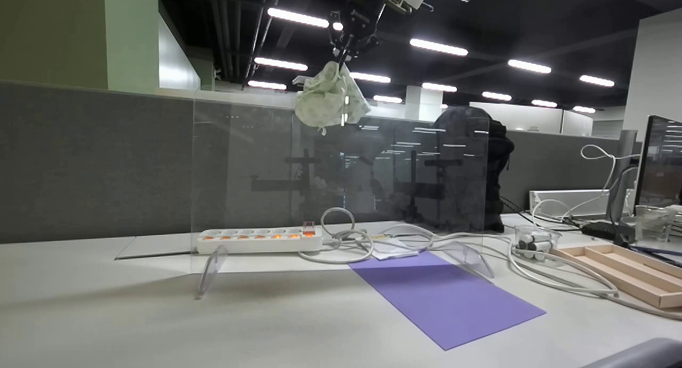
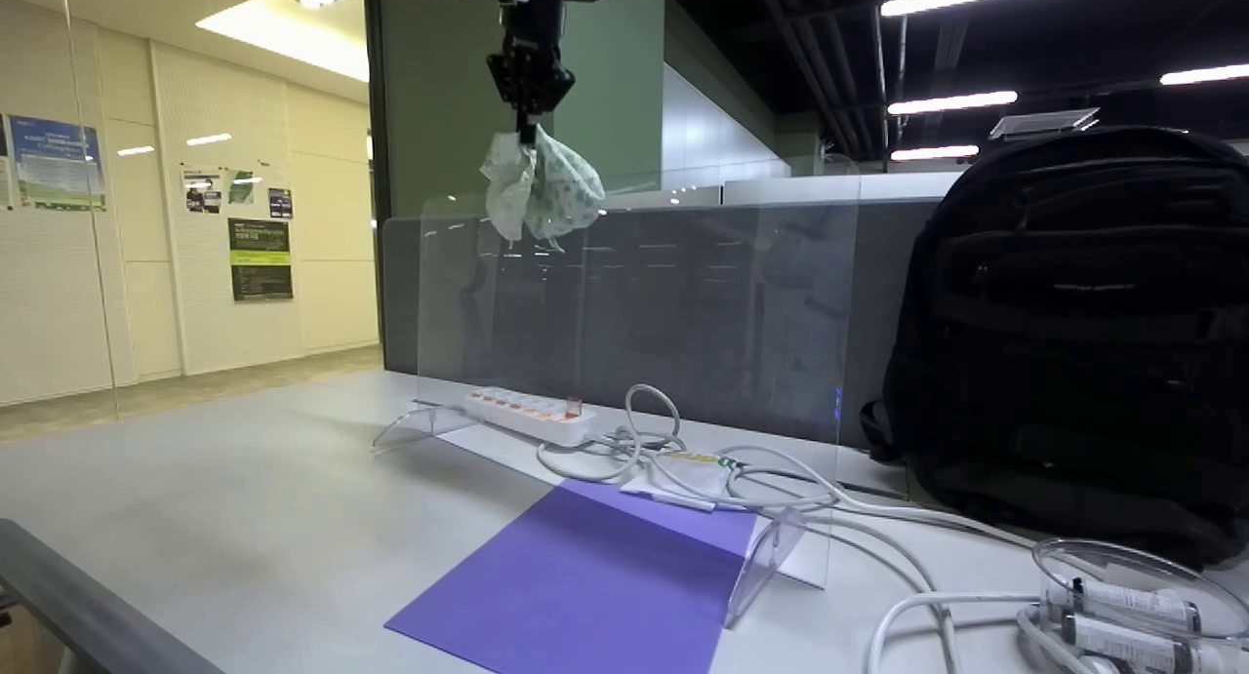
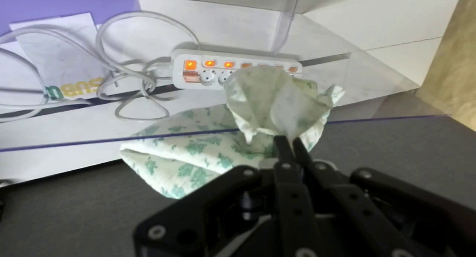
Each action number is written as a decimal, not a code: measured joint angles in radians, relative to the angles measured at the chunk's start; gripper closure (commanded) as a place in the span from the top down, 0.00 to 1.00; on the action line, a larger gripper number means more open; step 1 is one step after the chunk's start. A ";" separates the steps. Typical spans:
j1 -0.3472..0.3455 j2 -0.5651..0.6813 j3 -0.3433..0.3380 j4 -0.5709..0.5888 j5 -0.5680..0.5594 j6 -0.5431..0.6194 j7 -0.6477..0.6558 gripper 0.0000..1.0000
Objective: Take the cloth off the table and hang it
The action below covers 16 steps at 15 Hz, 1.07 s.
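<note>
The cloth is pale with a green leaf pattern. It hangs bunched in the air from my gripper in both exterior views [image 1: 319,101] [image 2: 564,188] and fills the middle of the wrist view [image 3: 208,153]. My gripper [image 1: 342,63] [image 2: 527,136] [image 3: 292,140] points down, its fingers shut on a pinch of the cloth. A clear upright panel [image 1: 240,171] [image 2: 683,294] stands on the table. The cloth's lower end overlaps the panel's top edge in both exterior views. In the wrist view that edge [image 3: 386,119] crosses over the patterned flap and is hidden behind the bunched part.
A white power strip [image 1: 258,244] [image 3: 238,57] and looped cables [image 1: 341,240] lie behind the panel. A purple sheet [image 1: 453,299] lies partly under it. A black backpack [image 2: 1073,342], a clear tub [image 2: 1132,606] and a wooden tray [image 1: 628,272] stand nearby. A grey partition [image 1: 96,160] is behind.
</note>
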 measured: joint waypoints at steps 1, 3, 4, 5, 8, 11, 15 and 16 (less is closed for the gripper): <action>0.000 -0.002 0.000 0.000 0.003 -0.003 -0.006 0.03; 0.000 0.001 0.000 -0.001 0.002 -0.001 -0.006 0.01; 0.000 0.004 0.000 -0.001 0.002 0.000 -0.006 0.01; 0.000 0.006 0.000 -0.002 0.002 0.000 -0.006 0.01; 0.000 0.014 0.002 -0.006 0.045 -0.021 -0.051 0.01; -0.002 0.021 0.002 -0.008 0.159 -0.081 -0.160 0.01; -0.010 0.022 0.001 -0.008 0.222 -0.155 -0.243 0.36; -0.012 0.023 0.000 -0.008 0.222 -0.162 -0.245 0.44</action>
